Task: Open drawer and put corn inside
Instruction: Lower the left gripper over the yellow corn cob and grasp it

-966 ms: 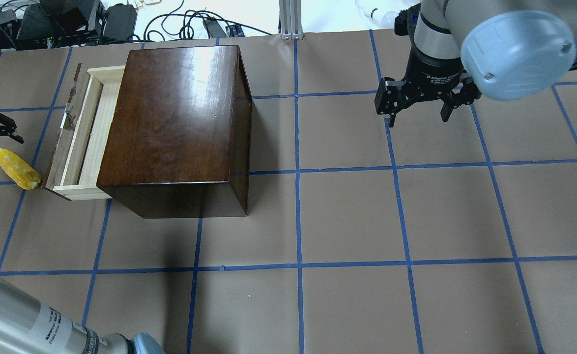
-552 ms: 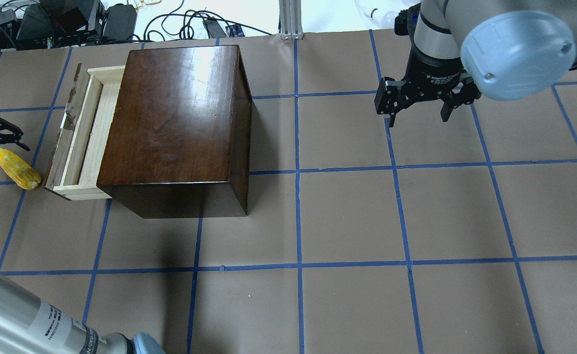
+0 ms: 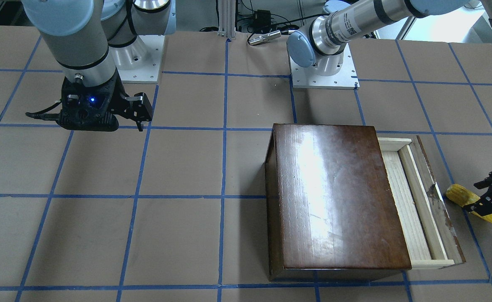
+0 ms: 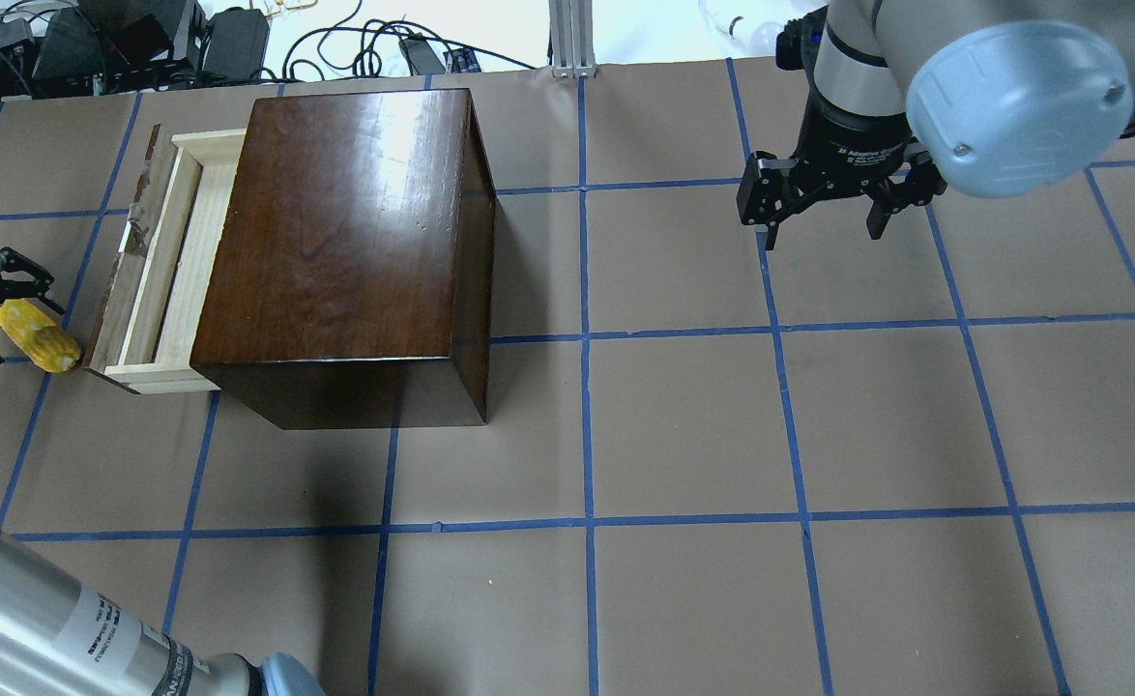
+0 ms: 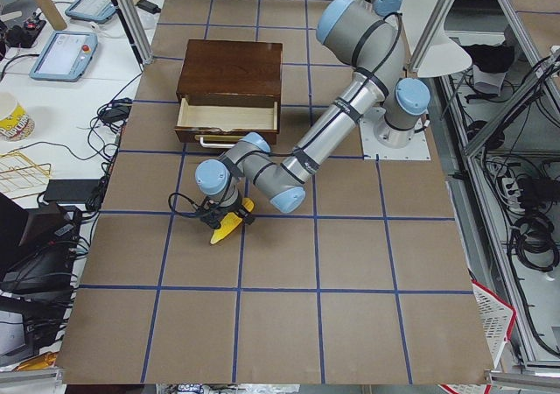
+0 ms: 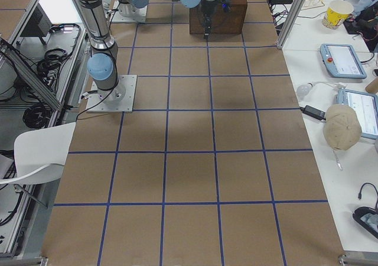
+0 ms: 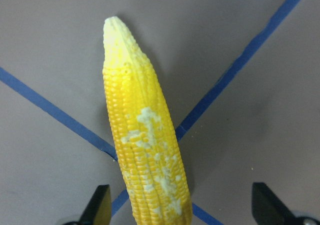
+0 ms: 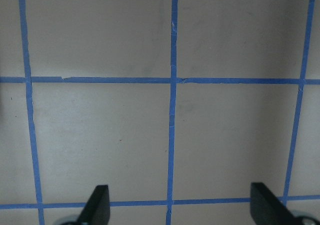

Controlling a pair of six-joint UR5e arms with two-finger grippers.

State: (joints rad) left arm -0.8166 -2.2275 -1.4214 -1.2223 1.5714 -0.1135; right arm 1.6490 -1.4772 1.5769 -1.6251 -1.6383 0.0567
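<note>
Under your left gripper (image 7: 183, 207), jaws spread wide, the corn (image 7: 145, 145) lies on the table (image 4: 683, 425), seemingly untouched. Just beyond, the drawer (image 4: 166, 261) stands pulled out of the box (image 4: 335, 242). Farthest off, your right gripper (image 8: 180, 207) hangs with jaws apart.

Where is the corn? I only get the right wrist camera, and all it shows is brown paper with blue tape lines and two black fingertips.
Observer: The corn lies on the table at the robot's far left, just outside the front panel of the drawer, which is pulled partly out of the dark box.
Operator: Is the other hand holding it?
Observer: Not gripping it, going by the left wrist view. The left gripper is open, with one finger on each side of the corn's thick end and a gap showing on both sides.
</note>
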